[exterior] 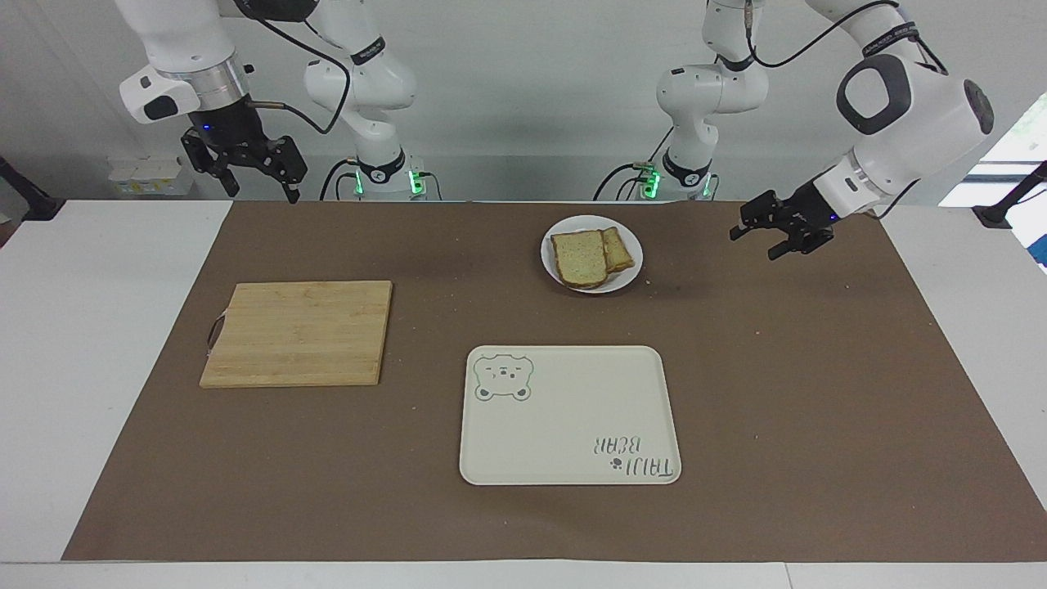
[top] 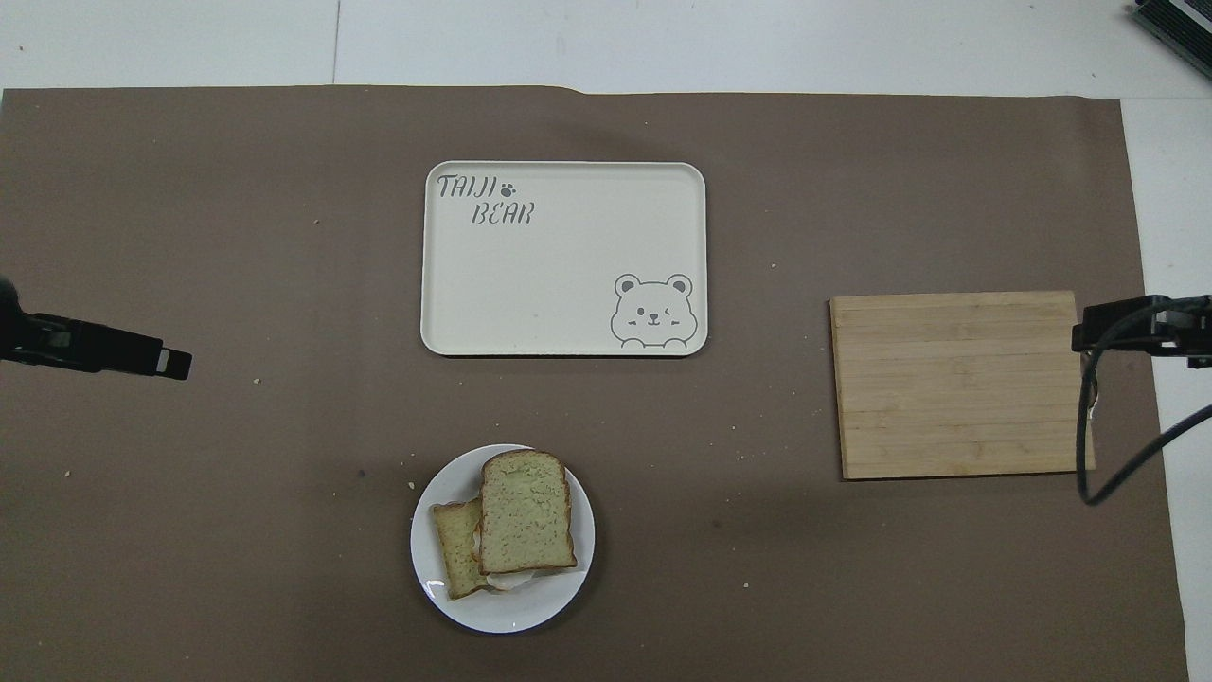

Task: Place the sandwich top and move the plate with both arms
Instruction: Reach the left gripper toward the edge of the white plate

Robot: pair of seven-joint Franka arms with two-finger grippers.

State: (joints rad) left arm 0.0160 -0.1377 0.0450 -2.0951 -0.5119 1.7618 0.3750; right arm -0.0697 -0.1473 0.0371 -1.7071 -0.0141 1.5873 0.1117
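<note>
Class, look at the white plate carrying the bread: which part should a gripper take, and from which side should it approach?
Probably the plate's bare rim toward the left arm's end of the table. The bread covers the middle, and the open left gripper is over the mat on that side.

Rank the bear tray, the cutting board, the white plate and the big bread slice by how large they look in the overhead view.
Largest to smallest:
1. Bear tray
2. Cutting board, a little smaller than the tray
3. White plate
4. Big bread slice, lying on the plate

All rest on the table, so nearness hardly skews this.
</note>
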